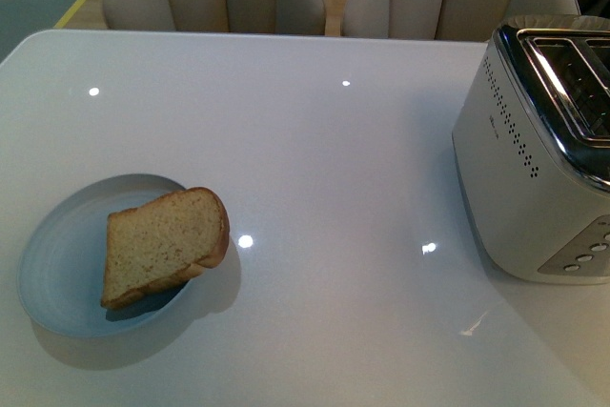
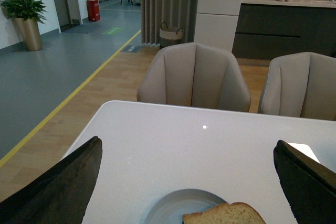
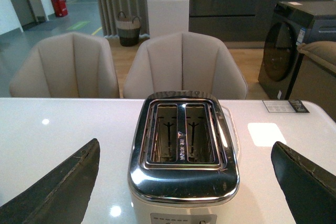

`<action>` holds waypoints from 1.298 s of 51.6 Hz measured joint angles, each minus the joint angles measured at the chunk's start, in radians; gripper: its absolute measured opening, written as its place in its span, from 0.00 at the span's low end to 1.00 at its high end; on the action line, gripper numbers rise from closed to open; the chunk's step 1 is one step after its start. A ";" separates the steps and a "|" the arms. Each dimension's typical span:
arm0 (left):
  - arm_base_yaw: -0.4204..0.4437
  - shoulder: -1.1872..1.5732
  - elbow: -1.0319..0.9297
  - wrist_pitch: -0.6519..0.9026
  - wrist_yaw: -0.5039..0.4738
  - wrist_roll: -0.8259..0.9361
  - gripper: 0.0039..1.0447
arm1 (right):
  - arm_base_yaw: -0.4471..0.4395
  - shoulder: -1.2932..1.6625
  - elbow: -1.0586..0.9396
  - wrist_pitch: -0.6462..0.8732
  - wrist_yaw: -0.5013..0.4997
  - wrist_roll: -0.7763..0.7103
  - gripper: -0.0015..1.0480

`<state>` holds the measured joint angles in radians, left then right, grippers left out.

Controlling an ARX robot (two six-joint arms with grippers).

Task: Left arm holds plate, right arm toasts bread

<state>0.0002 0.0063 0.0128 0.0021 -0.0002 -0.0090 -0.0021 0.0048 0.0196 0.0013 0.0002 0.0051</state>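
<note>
The left pincer (image 2: pixel 187 141) is hovering low over the desk (image 1: pixel 315 140), its fingers (image 2: pixel 58 187) spread wide and gripping nothing, facing across the plate (image 1: pixel 57 264). The bread (image 1: pixel 164 245) is lying in the plate on the desk's left side, its rounded end resting over the rim. The right pincer (image 3: pixel 185 144) is hanging just in front of the toaster (image 1: pixel 534 159), well apart from the plate, and is likewise spread and gripping nothing.

Two soft beige chairs (image 2: pixel 194 77) stand behind a shiny white table (image 2: pixel 199 150). The floor (image 2: pixel 113 85) is wood and grey, with a yellow line (image 2: pixel 68 99) between.
</note>
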 joint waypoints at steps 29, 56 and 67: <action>0.000 0.000 0.000 0.000 0.000 0.000 0.93 | 0.000 0.000 0.000 0.000 0.000 0.000 0.91; 0.077 0.283 0.150 -0.325 0.013 -0.098 0.93 | 0.000 0.000 0.000 0.000 0.000 0.000 0.91; 0.301 0.624 0.161 0.031 0.211 0.019 0.93 | 0.000 0.000 0.000 0.000 0.000 0.000 0.91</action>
<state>0.3012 0.6304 0.1734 0.0330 0.2108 0.0101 -0.0017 0.0048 0.0196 0.0013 0.0002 0.0051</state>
